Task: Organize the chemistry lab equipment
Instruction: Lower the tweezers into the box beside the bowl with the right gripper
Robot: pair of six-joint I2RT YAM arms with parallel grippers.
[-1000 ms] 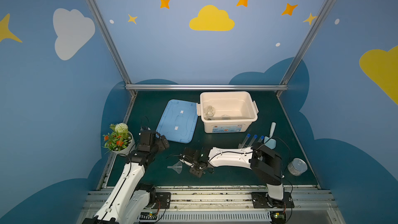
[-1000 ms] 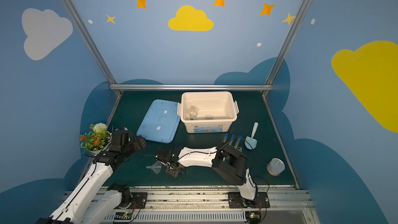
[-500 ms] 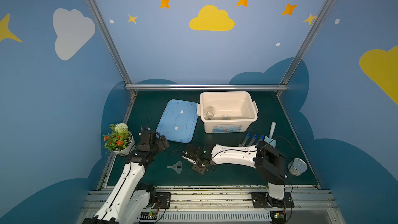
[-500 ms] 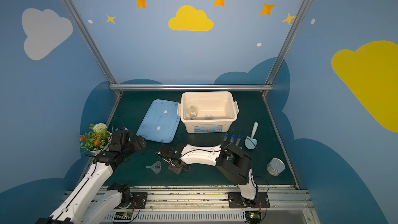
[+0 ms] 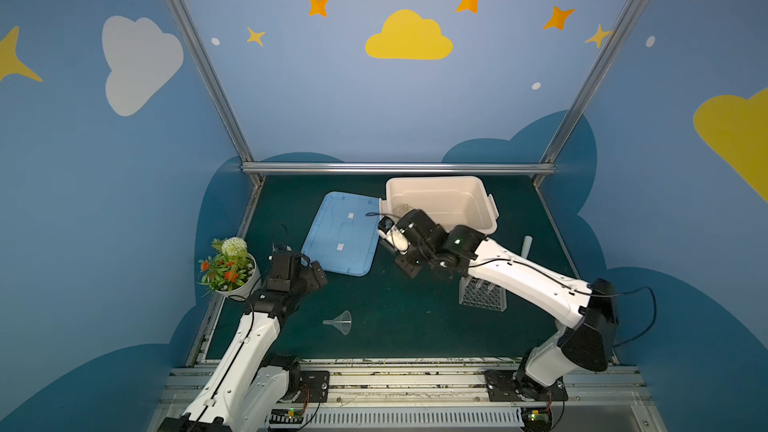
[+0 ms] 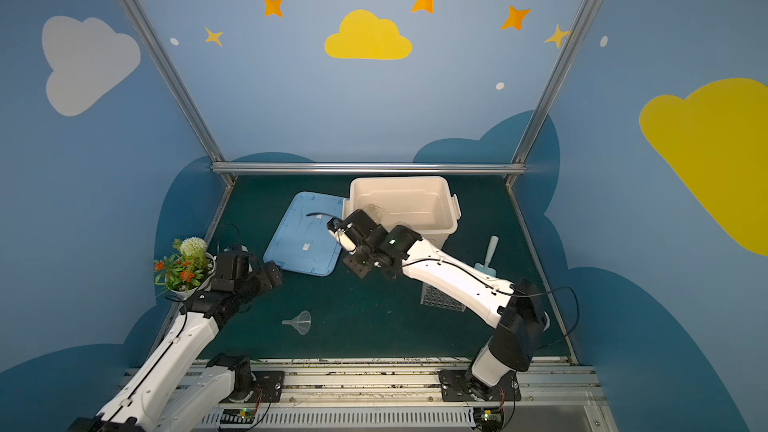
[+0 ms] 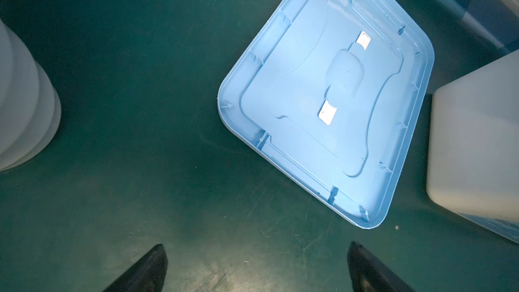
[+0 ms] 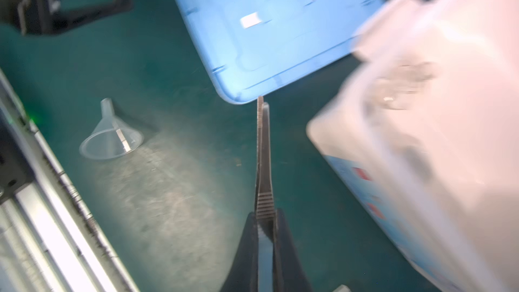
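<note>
- While clamped shut on thin metal tweezers (image 8: 262,150), right gripper (image 8: 264,220) holds them by one end: long axis runs straight out from jaws, tips twd flat blue plastic lid (image 8: 266,37).
- Open white plastic bin (image 8: 421,136) lies just beside tips, off-axis; next move prob. a swing over its rim.
- Left gripper (image 7: 255,262) wide open, empty, well apart; right is nearer.

Thin metal tweezers (image 8: 262,147) are clamped at the ribbed grip by the right gripper (image 8: 265,216), tips together, held clear of the mat. Clear funnel (image 5: 341,322) is laid on its side at lower centre in both top views, spout to the left. Clear holed rack (image 5: 482,300) is seen right of centre, partly hidden, with clear tubes (image 5: 478,283) stood in it. Light-blue scoop (image 5: 527,245) is laid flat at the right. Glass flask (image 5: 404,209) is seen inside the white bin (image 5: 457,197), at its left end.
</note>
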